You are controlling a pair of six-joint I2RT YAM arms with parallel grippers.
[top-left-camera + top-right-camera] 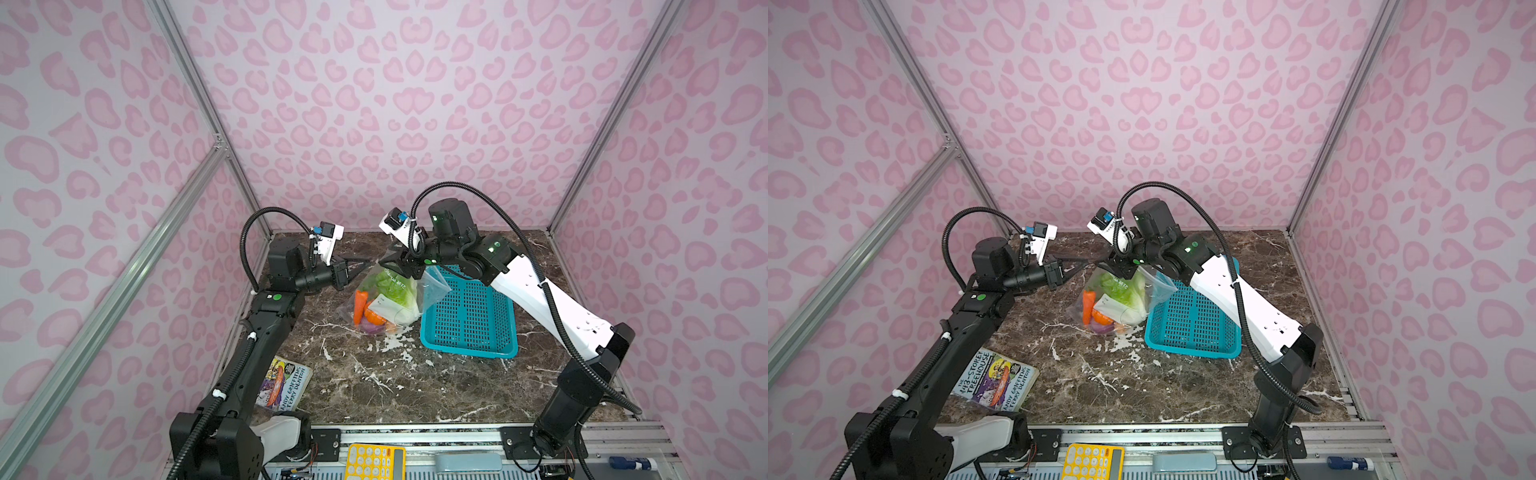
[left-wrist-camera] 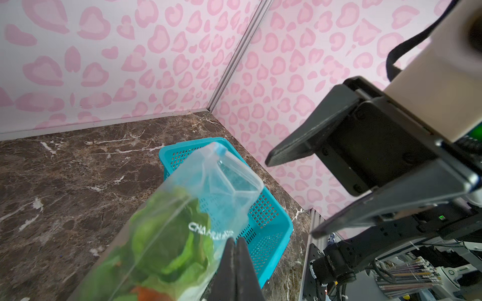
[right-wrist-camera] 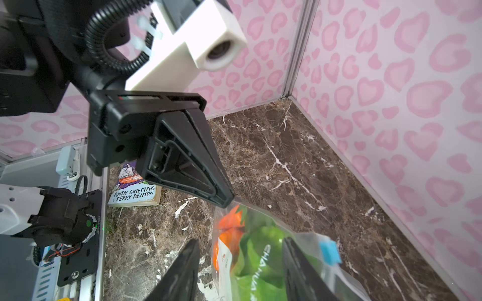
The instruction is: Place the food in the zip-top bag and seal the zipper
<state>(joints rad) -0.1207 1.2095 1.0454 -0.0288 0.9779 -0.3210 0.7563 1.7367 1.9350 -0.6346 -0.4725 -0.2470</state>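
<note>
L gripper: fingers pressed together, pinching top edge of the bag. R gripper: fingers approx. half open, straddling the bag's mouth, gripping nothing.

Both wrist views show the blue slider, in the right one just outside one R finger; it's too small to pick out in top views. Only top views show the bag's bottom on the table, w/ purple onion low inside beside carrot & cabbage, and teal basket just beside it.

Bag writing starts "CHA", rest unclear. Book: "STOREY TREEHOUSE", "ANDY GRIFFITHS & TERRY DENTON".

Both arms reach fwd, wrists angled toward each other above the bag.
</note>
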